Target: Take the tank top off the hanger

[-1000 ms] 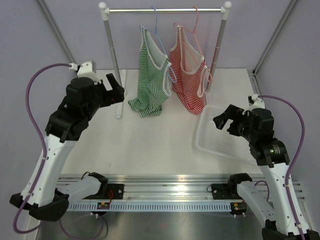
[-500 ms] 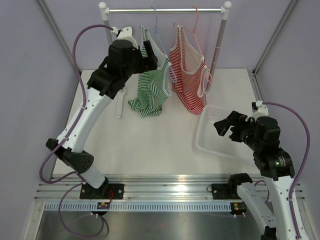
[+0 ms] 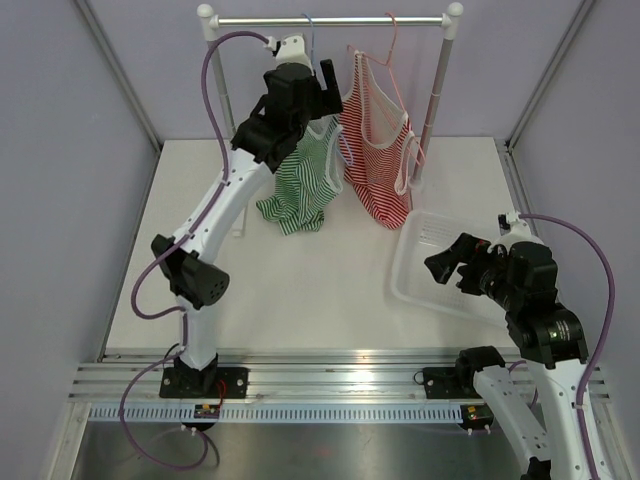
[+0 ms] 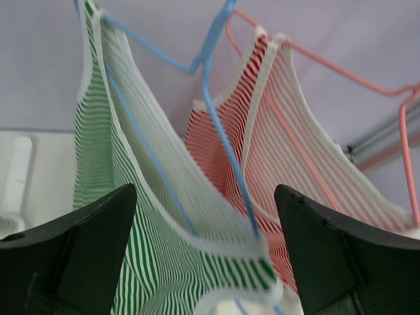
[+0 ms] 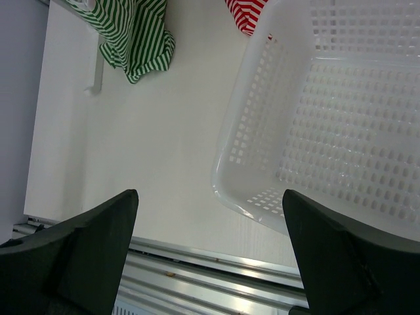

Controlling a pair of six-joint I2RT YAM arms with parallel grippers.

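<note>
Left gripper point(image 3: 322, 88): jaws spread wide, holding nothing, up at the neckline of the green-striped knit tank top point(image 3: 300, 180). The top hangs on a thin blue wire hanger point(image 3: 312, 45) over the table's far edge. A second ago I had this gripper about as high, towards the left edge. Red-striped tank top point(image 3: 378, 165) on a pink hanger point(image 3: 392, 40): two tops, two hangers. One perforated white plastic basket point(image 3: 415, 265), right edge. Right gripper point(image 3: 447, 262): jaws parted, empty.

Left claw point(image 3: 325, 78) held high, jaws spread; right claw point(image 3: 441, 263) lower but well above the table, likewise spread.
</note>
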